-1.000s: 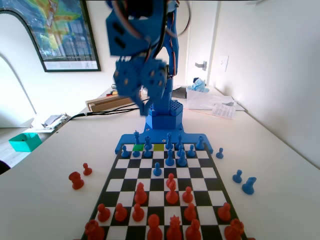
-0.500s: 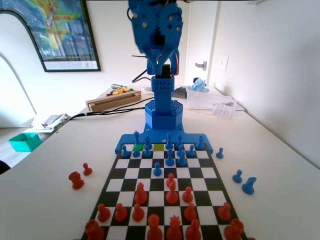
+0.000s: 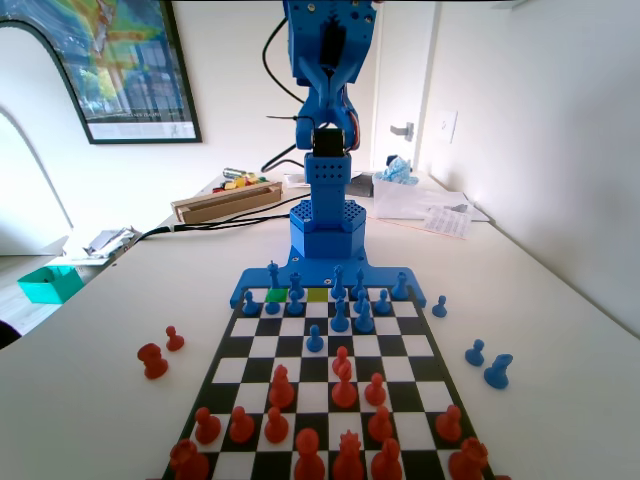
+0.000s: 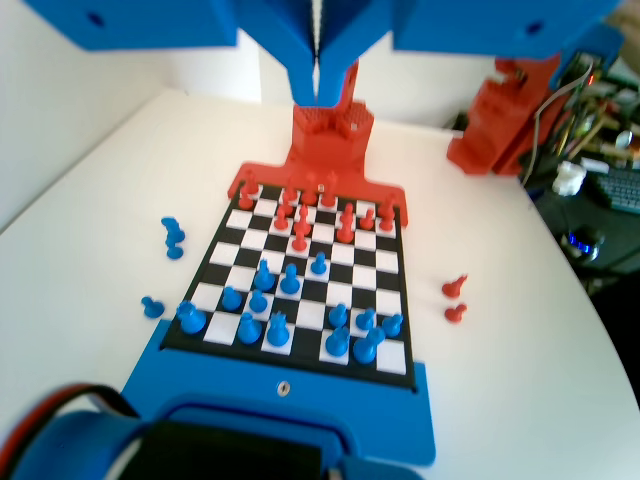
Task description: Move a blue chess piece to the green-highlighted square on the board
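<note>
We had our gripper (image 4: 317, 85) high with its jaws pressed together on nothing, and the blue pieces (image 4: 275, 329) and the green square (image 3: 277, 295) on the board (image 4: 312, 310) lay far below it, along the edge by our base.

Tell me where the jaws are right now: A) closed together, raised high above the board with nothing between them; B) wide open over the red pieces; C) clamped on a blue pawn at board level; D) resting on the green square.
A: in the wrist view the gripper hangs with its jaws pressed together and empty, well above the board, whose pieces all stand far below.
</note>
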Robot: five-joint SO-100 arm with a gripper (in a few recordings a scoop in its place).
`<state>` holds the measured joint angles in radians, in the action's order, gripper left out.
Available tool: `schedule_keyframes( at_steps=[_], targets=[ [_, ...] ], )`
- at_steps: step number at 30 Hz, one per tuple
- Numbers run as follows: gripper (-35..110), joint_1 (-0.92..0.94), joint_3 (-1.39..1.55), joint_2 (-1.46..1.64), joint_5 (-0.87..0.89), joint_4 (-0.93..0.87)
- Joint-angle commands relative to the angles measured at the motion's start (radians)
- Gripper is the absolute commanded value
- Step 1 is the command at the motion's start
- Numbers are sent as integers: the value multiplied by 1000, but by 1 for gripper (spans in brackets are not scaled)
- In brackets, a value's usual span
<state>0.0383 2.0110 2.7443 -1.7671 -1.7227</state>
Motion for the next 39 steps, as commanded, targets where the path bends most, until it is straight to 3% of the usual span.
schedule_keyframes(
  at_steps=[1, 16, 39],
  targets=[
    [1, -3, 38, 78, -21, 11],
    [1, -17, 166, 264, -9, 140],
    [3, -2, 170, 311, 3, 152]
  ],
)
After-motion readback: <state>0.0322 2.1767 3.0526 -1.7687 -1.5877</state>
